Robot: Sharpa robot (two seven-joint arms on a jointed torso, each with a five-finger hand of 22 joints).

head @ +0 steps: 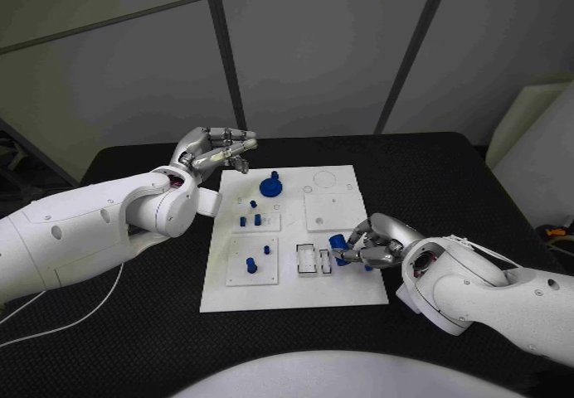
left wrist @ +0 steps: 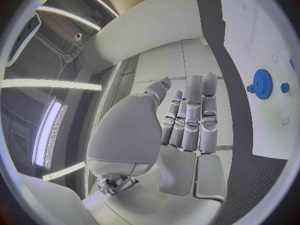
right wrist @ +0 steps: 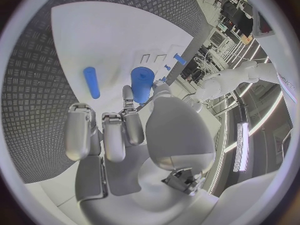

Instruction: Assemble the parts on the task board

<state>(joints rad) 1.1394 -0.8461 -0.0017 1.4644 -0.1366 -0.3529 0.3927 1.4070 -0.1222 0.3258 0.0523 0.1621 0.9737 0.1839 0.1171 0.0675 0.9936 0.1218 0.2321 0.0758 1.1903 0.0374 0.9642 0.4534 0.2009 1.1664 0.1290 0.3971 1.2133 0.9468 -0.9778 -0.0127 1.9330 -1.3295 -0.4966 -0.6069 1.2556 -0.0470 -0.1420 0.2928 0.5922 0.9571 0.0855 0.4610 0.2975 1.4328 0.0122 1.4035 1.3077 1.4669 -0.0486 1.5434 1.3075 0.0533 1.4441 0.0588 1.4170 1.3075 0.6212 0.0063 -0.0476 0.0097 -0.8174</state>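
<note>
Right hand, lower right of the head view, pinches a blue cylinder over the task board; apparently rigid, light and smooth, best held at mid-length. Left hand, upper left, hovers empty, fingers straight and together.

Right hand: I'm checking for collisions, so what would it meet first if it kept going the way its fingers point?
Probably the white rectangular slot fixture on the task board; the blue cylinder at the right hand's fingertips is already in its grip.
</note>
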